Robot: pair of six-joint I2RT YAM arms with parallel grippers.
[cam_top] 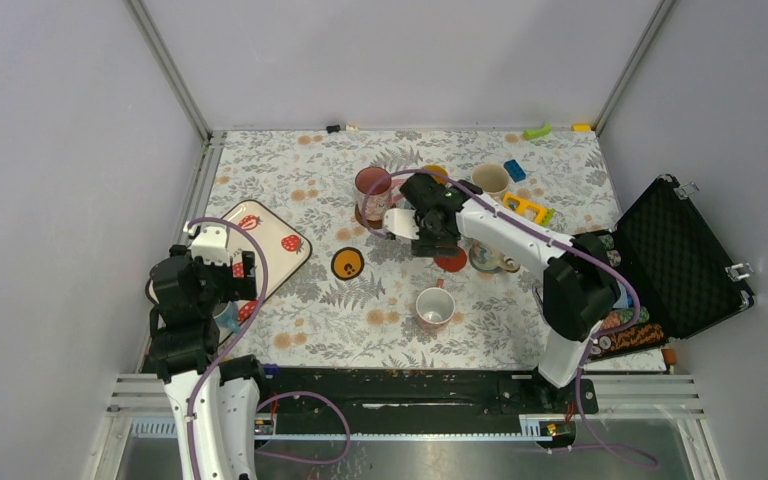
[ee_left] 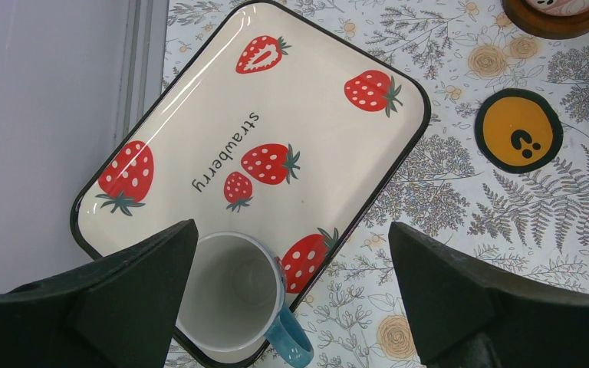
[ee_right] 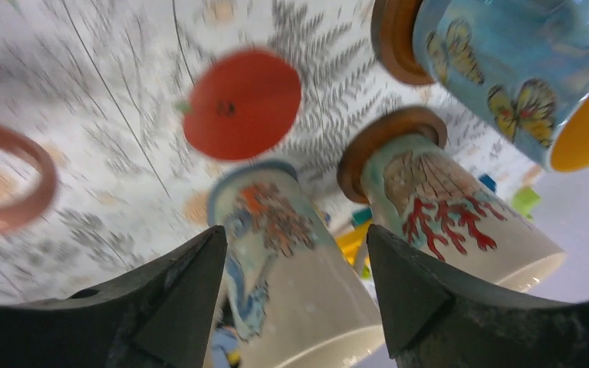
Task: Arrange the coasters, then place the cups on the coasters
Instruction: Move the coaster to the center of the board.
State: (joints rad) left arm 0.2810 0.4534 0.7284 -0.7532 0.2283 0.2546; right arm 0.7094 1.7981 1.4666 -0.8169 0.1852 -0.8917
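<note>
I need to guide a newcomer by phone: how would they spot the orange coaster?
Start at the cream strawberry tray at the table's left edge. Just right of its corner, the orange coaster lies alone on the flowered cloth. It alone is orange with a black rim; the other bare one, the red coaster, lies farther right.

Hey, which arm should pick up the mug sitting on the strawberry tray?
Left. The left gripper, open, hangs right over the mug on the tray; the right gripper is across the table, among cups near the red coaster.
</note>
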